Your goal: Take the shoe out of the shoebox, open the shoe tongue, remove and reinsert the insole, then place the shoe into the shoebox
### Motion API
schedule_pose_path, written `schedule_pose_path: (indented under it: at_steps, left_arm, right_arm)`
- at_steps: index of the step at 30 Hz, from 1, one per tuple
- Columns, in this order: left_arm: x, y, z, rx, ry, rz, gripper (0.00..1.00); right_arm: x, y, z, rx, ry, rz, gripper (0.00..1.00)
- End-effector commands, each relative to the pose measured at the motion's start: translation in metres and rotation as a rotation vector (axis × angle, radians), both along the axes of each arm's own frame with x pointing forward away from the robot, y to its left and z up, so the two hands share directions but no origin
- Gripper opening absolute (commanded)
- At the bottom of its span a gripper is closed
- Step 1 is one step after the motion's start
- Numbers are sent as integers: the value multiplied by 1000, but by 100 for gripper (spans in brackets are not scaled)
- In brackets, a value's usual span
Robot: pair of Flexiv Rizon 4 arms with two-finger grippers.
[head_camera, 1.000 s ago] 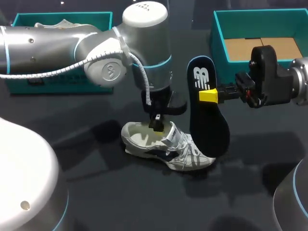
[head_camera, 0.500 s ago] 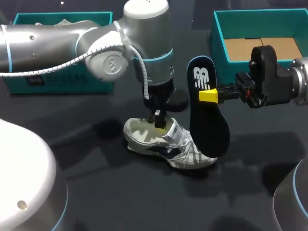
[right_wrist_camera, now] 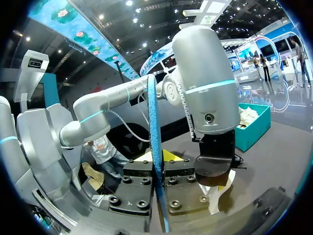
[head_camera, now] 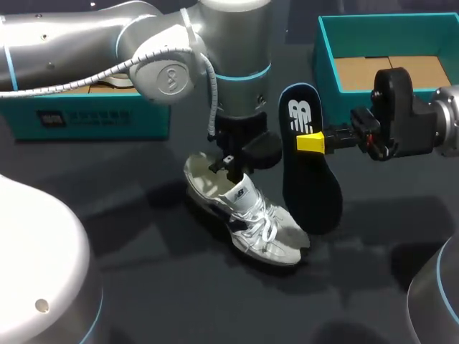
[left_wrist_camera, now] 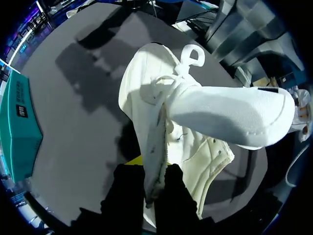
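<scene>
- The collar of the white shoe [head_camera: 247,215] was clamped between the fingers of the left pincer [left_wrist_camera: 154,177], above the table [head_camera: 143,287].
- The dark insole [head_camera: 310,186] was gripped upright by the right pincer [head_camera: 312,142], just beside the shoe.

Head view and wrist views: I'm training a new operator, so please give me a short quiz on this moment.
1. True or false: the insole lies inside the shoe.
2. The left gripper is shut on: A the shoe's side wall, B the insole, C nothing.
3. Fill in: the insole is held upright by the ____ arm.

Key:
1. False. It is out of the shoe, beside it.
2. A.
3. Right. The right gripper is shut on it.
</scene>
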State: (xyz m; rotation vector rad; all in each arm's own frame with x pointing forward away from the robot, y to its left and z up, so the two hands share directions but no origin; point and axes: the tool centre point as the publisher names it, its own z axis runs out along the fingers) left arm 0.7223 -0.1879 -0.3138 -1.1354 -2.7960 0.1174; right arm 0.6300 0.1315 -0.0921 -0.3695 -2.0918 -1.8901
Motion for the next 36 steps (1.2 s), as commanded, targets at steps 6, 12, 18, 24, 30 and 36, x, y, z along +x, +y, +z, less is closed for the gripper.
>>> schedule_pose_path:
  at_steps: [6,12,18,24,30,36]
  left_arm:
    - [2,6,9,-40,83,-220,0]
    - [0,4,10,-39,56,-391,0]
    - [-9,5,6,-69,-3,-574,0]
    - [-17,6,6,-107,-11,-668,0]
    - [-25,5,-1,-108,-27,-720,0]
    - [-27,3,-8,-109,-35,-734,0]
  right_arm:
    - [-1,1,0,-2,1,-2,0]
    - [-1,1,0,-2,1,-2,0]
    - [-1,1,0,-2,1,-2,0]
    - [-1,1,0,-2,1,-2,0]
    - [-1,1,0,-2,1,-2,0]
    - [-1,1,0,-2,1,-2,0]
